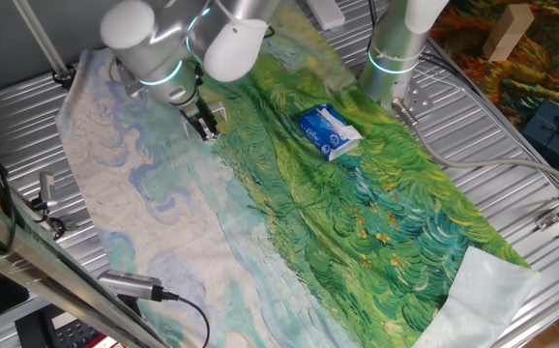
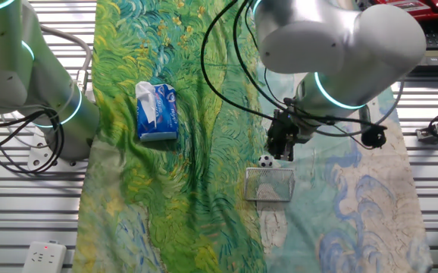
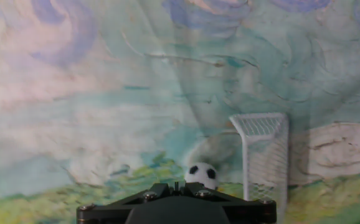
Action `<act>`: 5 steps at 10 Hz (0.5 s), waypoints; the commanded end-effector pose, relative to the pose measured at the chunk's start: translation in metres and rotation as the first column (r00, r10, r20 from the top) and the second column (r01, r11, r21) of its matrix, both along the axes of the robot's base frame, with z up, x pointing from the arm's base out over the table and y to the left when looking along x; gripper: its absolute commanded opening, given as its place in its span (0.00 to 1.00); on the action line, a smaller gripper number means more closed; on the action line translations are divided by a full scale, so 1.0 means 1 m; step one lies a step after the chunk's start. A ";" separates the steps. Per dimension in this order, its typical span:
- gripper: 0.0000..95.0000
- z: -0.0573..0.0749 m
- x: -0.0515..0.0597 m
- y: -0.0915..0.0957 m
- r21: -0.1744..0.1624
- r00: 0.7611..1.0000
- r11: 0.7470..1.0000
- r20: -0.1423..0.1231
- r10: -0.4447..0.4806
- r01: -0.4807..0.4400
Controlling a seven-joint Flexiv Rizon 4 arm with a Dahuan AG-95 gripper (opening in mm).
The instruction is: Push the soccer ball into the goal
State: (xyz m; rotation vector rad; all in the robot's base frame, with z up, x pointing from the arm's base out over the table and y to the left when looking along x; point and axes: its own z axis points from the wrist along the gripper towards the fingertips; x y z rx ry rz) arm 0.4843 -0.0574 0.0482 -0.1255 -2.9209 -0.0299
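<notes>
The soccer ball is a tiny white ball with black patches, resting on the painted cloth. The goal, a small white netted frame, lies just below the ball in that view, close to it. My gripper is low over the cloth, right beside the ball on its upper right, fingers together and holding nothing. In the hand view the ball sits just ahead of the shut fingertips, slightly right, and the goal stands to its right. In the one fixed view the gripper hides the ball.
A blue-and-white packet lies on the green part of the cloth, well away from the gripper; it also shows in the one fixed view. A second arm's base stands at the cloth's edge. Slatted metal tabletop surrounds the cloth.
</notes>
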 end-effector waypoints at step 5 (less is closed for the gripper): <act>0.00 -0.002 0.012 0.016 0.005 0.998 0.999 0.046 -0.032 0.032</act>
